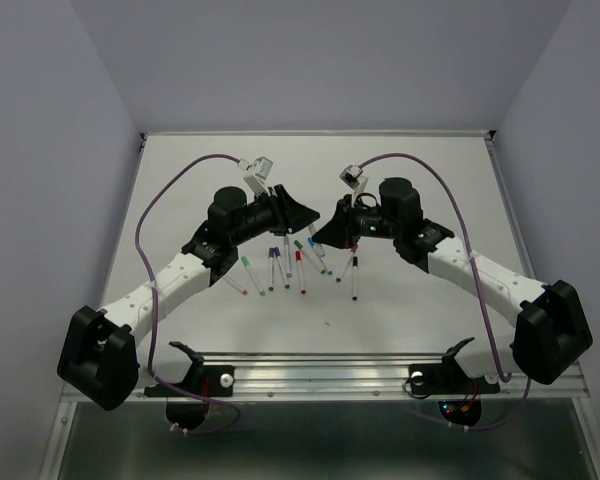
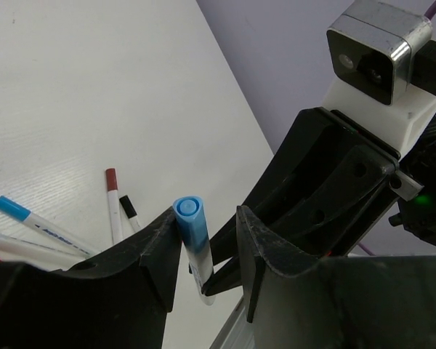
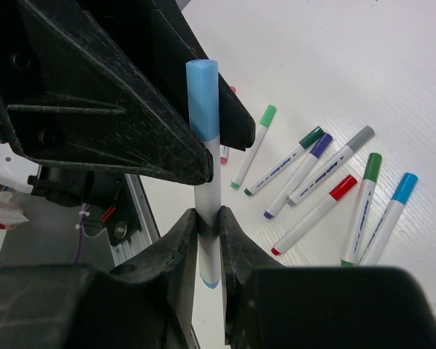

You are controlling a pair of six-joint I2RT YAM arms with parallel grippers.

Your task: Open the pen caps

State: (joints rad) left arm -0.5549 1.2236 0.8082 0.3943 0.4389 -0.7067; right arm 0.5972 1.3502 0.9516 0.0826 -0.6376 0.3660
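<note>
Right tool (image 3: pixel 208 222) tight on light-blue pen (image 3: pixel 208 174), left tool (image 2: pixel 207 222) around its cap (image 2: pixel 191 218)

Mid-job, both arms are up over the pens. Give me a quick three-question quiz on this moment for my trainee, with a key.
1. True or false: the right pincer is shut on the white barrel of a pen.
2. That pen's cap is: A red, B light blue, C grey?
3. In the left wrist view, how does the left pincer stand to the cap?
Key: 1 true. 2 B. 3 Open around it: the cap touches one finger, with a gap to the other.
</note>
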